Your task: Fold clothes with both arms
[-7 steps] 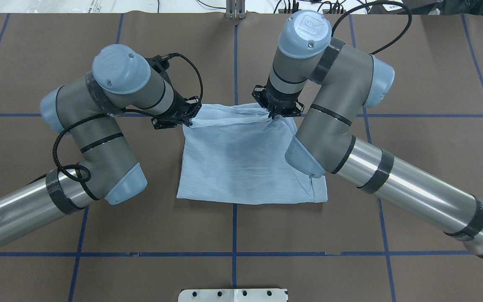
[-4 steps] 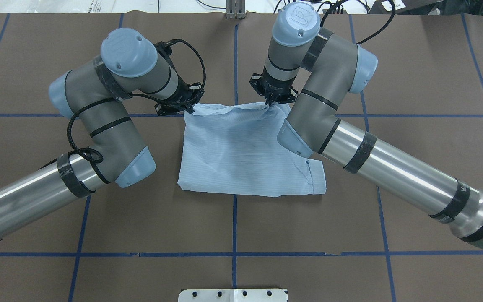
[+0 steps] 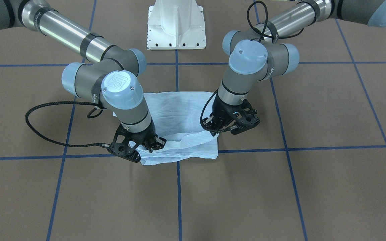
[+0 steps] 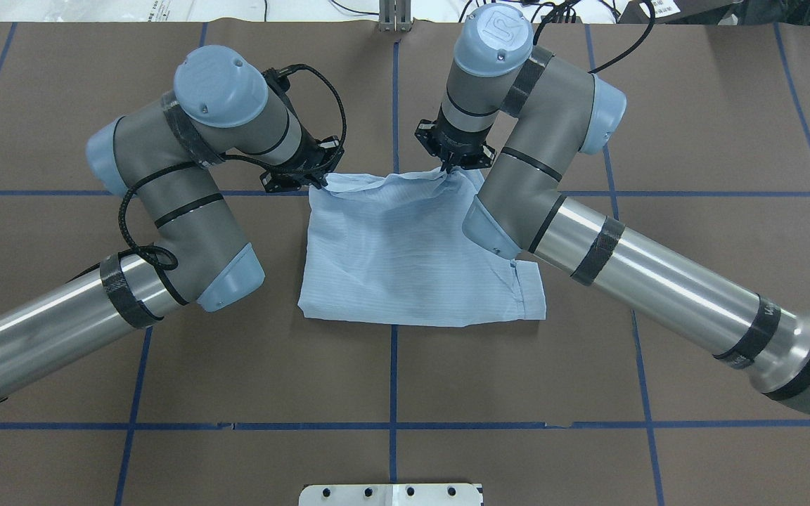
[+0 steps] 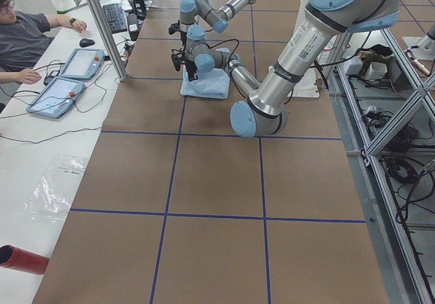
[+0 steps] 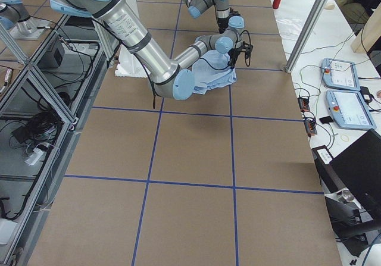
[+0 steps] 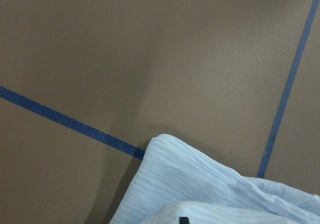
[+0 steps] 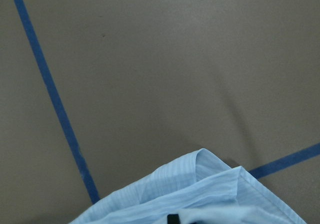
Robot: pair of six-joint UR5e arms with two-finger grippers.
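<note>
Nearest the robot, at the edge of the brown tabletop point(image 4: 166, 365): a white base plate point(image 4: 391, 494).

Just beyond, on a grid of blue tape lines point(image 4: 517, 425): a pale blue, finely striped shirt point(image 4: 412, 260), folded into a rough rectangle and lying astride the centre line. Flat along the near edge, slightly rumpled at the near-right corner, with a seam showing there.

Flanked by the left arm point(image 4: 166, 211) and the right arm point(image 4: 574, 239), both bent sharply and angled inward. Right arm's lower joint cap hanging over the shirt's right side and hiding part of it.

Farther on, at the shirt's far edge, close to a crosswise tape line: cloth raised and bunched at both ends, sagging a little between.

Left end effector point(image 4: 319, 184) clamped on the far-left corner, pinched tight on a fold of fabric.

Right end effector point(image 4: 448, 171) clamped likewise near the far-right corner, with fabric gathered into a small peak beneath it.

From each wrist camera: only a fold of striped blue cloth at the bottom, with bare tabletop and tape lines beyond.

Past the tabletop's far edge: black cables point(image 4: 349, 7) and a metal post point(image 4: 394, 17).

Off to one side, in the side view: a seated person point(image 5: 27, 35) with two control tablets point(image 5: 68, 79).
</note>
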